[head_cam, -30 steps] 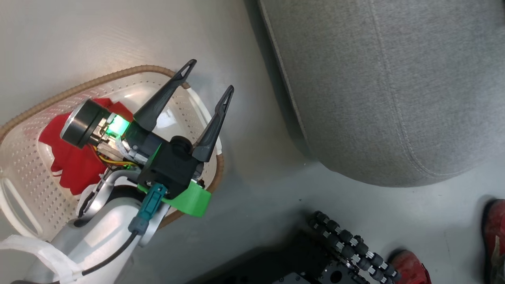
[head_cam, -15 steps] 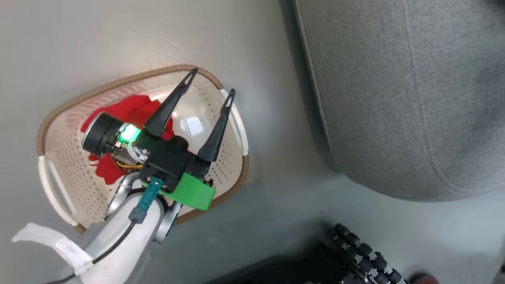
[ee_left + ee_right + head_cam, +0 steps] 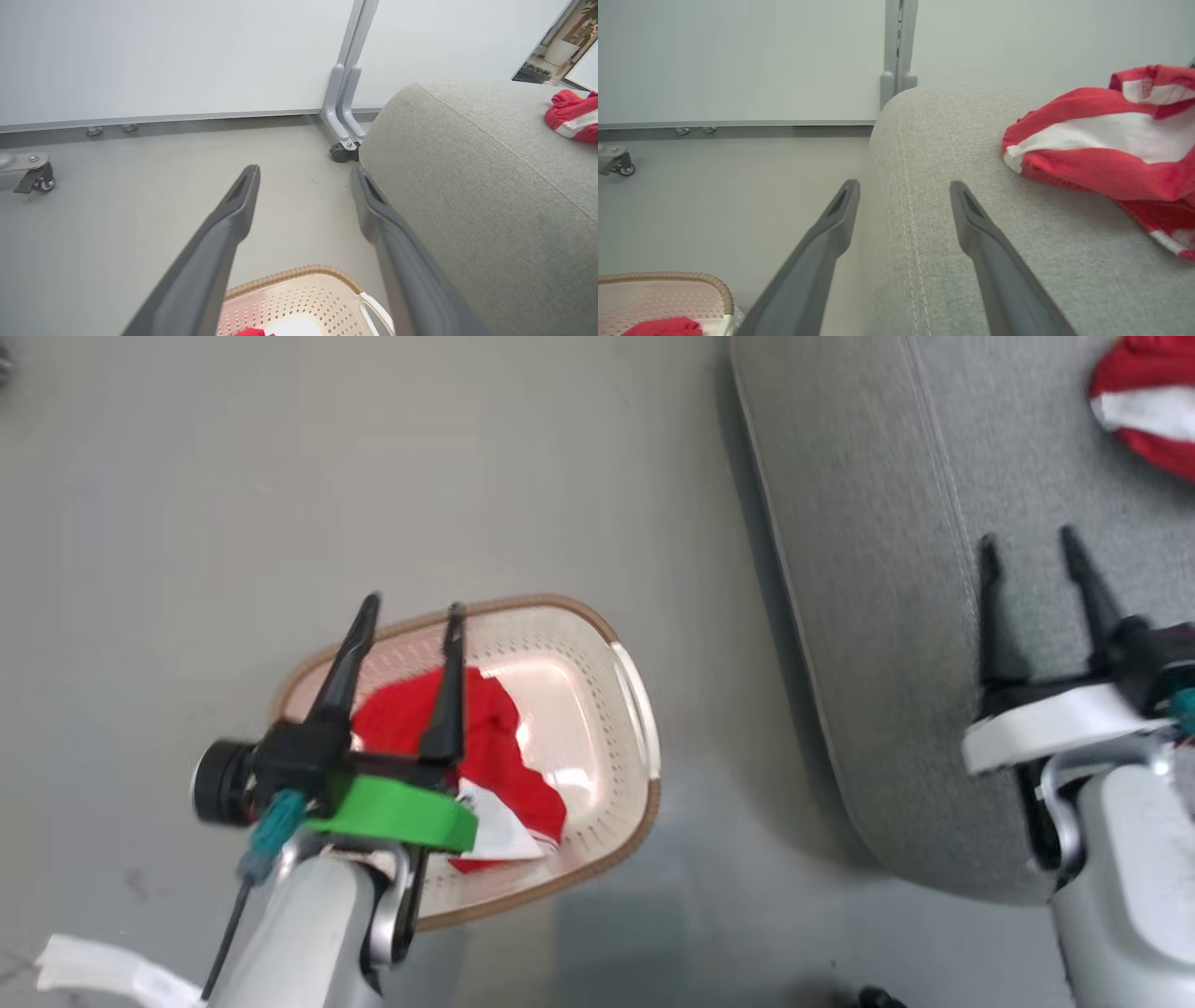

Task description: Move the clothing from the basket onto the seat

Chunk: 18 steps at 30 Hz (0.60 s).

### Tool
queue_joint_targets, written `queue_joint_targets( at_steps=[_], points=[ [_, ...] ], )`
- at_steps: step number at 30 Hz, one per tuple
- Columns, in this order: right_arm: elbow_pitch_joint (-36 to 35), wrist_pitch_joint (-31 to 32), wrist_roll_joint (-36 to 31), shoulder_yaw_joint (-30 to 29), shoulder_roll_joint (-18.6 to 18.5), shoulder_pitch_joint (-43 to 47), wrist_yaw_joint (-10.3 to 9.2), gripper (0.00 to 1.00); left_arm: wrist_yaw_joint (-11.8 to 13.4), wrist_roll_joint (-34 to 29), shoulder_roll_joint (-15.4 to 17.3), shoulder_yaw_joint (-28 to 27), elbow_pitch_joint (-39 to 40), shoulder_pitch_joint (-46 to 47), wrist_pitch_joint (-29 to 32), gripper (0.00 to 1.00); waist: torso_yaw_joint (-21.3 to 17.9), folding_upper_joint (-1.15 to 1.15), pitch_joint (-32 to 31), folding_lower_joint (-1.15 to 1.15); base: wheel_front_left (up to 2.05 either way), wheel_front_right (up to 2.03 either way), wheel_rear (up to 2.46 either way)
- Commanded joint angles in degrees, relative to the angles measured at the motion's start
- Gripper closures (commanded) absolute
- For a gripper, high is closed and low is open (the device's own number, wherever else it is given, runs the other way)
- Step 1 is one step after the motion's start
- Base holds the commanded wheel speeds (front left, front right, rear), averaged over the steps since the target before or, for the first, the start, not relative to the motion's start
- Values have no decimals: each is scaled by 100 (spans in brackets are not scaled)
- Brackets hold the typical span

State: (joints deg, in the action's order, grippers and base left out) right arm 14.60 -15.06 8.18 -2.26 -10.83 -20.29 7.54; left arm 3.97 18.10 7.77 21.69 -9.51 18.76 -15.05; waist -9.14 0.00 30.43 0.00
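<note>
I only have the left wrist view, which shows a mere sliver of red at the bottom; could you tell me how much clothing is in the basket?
Observer: One red garment with a white panel lies in the basket.
Operator: Thanks. Where is the right gripper?
Observer: The right gripper is open and empty, over the seat near its edge.
Operator: Is the garment on the seat near it?
Observer: No, that second garment lies apart from it, off to the right in the right wrist view.

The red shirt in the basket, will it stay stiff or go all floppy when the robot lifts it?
Probably floppy: the red shirt lies crumpled and folded in the basket, so it should droop and dangle. It looks thin, so likely light. Being cloth, it shouldn't roll.
</note>
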Motion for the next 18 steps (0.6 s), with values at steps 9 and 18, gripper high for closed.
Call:
queue_joint_targets(
  at_steps=[9,18],
  points=[
    [-373,-19,-41,794,210,675,-10,0,-416,-332,-417,-1319,300,-1241,-10,0,1098,0,-1895,0,0,0,0],
    [-1239,-19,-131,814,520,1587,-10,0,-727,-324,-486,-1900,911,-2331,-11,0,1032,0,-2592,0,0,0,0]
  ],
)
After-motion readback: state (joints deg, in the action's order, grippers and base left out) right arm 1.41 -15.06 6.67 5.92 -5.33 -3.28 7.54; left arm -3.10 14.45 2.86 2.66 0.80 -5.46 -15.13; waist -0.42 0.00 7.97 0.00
